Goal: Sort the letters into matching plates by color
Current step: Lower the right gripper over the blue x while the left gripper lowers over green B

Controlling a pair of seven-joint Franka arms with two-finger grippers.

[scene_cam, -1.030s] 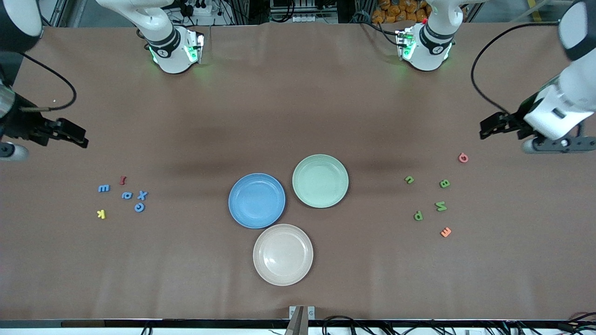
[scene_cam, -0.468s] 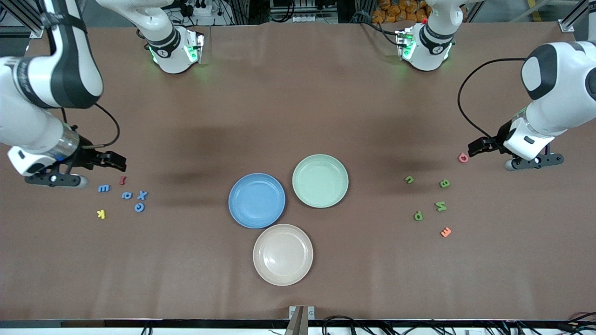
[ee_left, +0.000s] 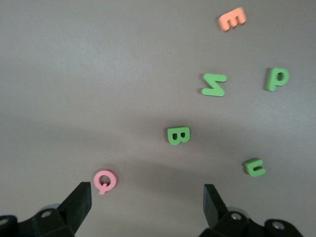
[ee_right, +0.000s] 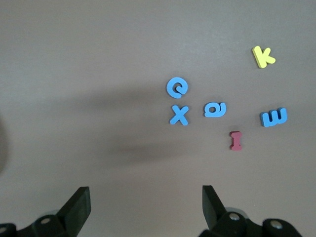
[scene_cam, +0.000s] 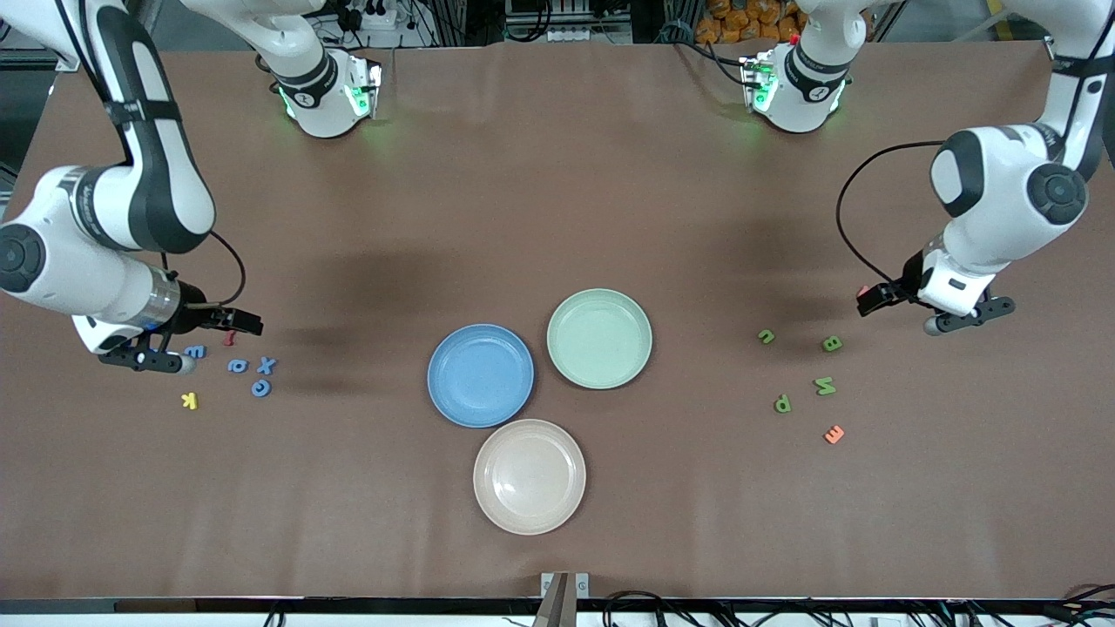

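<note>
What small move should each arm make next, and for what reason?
Probably lower each open gripper onto one letter of the task colours. All plates are empty: blue plate, green plate. The left gripper hangs above the pink Q, so it should shift to the green B. The right gripper is nearest the blue X.
</note>
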